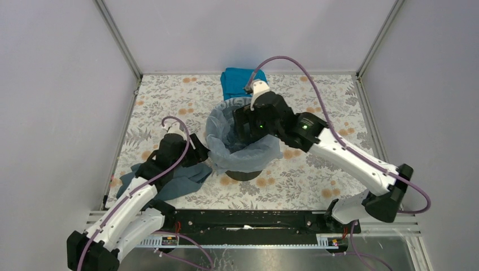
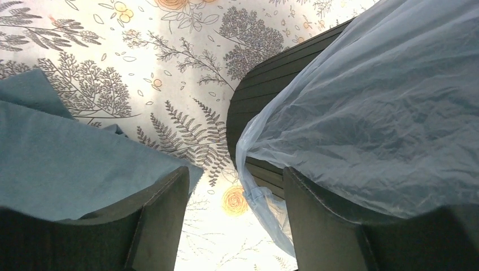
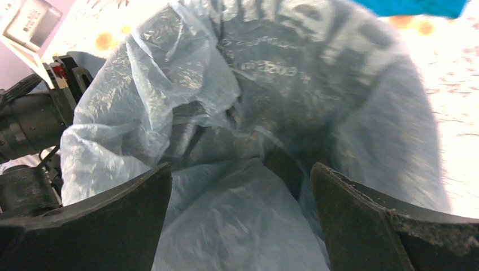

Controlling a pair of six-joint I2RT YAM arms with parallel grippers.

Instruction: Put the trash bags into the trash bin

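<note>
A dark slate-grey cloth (image 1: 181,179) lies crumpled on the floral-patterned table (image 1: 316,180), under the left arm. The left gripper (image 2: 235,180) sits low beside the left wall of the black round plastic trash bin (image 2: 254,84). Its 2 fingers are apart and clamp nothing. The hem of the thin, translucent pale blue-grey plastic trash bag (image 1: 248,159) hangs just beside its right finger. The bag lines the bin, its top folded out over the rim like a skirt and its middle sagging inside. Above the opening, the right gripper (image 3: 240,169) hovers with fingers spread wide, holding nothing. A teal cloth (image 1: 234,82) lies behind the bin. The step in hand looks like seating the bag. Next, the right gripper probably needs to press the loose film deeper without dragging the hem off the rim.
</note>
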